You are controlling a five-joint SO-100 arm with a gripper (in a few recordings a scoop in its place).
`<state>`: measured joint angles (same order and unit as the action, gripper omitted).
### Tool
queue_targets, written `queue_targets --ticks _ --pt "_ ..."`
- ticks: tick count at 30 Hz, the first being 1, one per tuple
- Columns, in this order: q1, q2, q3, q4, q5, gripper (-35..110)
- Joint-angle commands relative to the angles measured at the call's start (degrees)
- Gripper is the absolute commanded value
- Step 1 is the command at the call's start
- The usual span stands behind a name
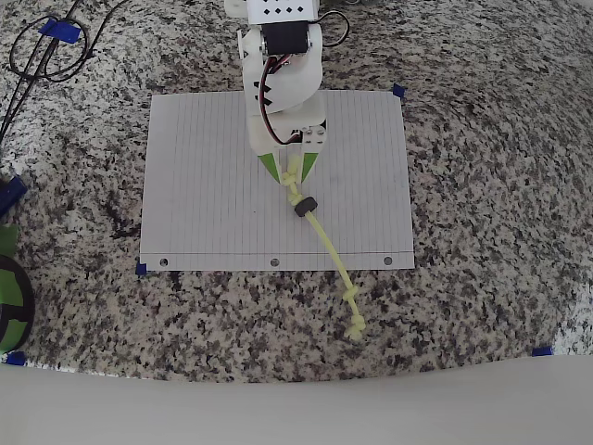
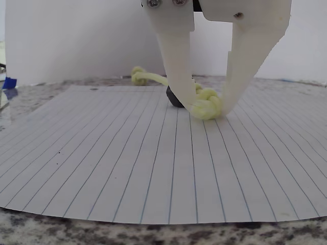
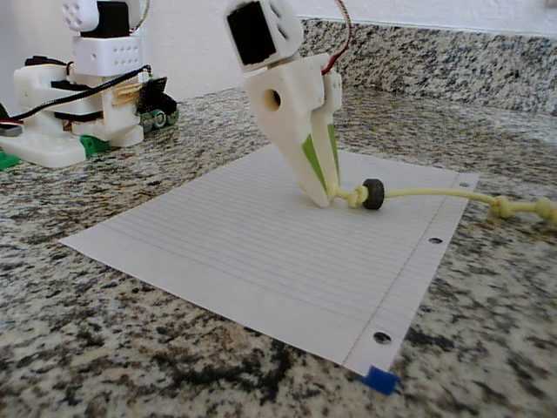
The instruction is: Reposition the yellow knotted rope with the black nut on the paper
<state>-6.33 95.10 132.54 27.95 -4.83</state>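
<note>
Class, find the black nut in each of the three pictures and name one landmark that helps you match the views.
Overhead view: the black nut sits on the cord just below the tool, right of the paper's middle.
Wrist view: the black nut peeks out behind the left finger, near the picture's centre.
Fixed view: the black nut lies right of the tool tip.
Shared landmark: the cord's knot beside the nut.

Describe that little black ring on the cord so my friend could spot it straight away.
Start at the white lined paper on the speckled counter. The white gripper comes down near its middle, pinching a knot of the yellow knotted rope. Just past that knot sits the black nut, the one dark, ring-shaped thing threaded on the pale cord.
</note>
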Motion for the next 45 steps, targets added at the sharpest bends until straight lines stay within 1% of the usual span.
queue_targets --ticks 1,2,6,14,18,20,25,30,34,37,41,45 --pt "1.0 1.7 -1.8 -0.2 -3.1 0" --pt "1.1 2.5 -1.8 -0.3 -5.4 0" --pt "2.1 8.4 -1.5 -2.4 -24.2 0" --pt "5.5 21.7 -0.8 -2.0 -53.0 0" --pt "8.8 29.1 1.1 -1.8 -63.1 0" --pt "11.3 33.3 3.9 -4.6 -67.3 0" --pt "19.5 46.1 13.3 -8.0 -73.7 0" --pt "30.1 59.8 20.2 -7.1 -75.2 0" --pt "39.9 69.0 23.0 -6.7 -79.4 0" --pt "45.8 74.7 23.6 -4.5 -81.5 0" --pt "51.4 81.4 25.5 -4.7 -83.9 0" --pt "53.5 85.8 29.5 -2.6 -83.8 0"
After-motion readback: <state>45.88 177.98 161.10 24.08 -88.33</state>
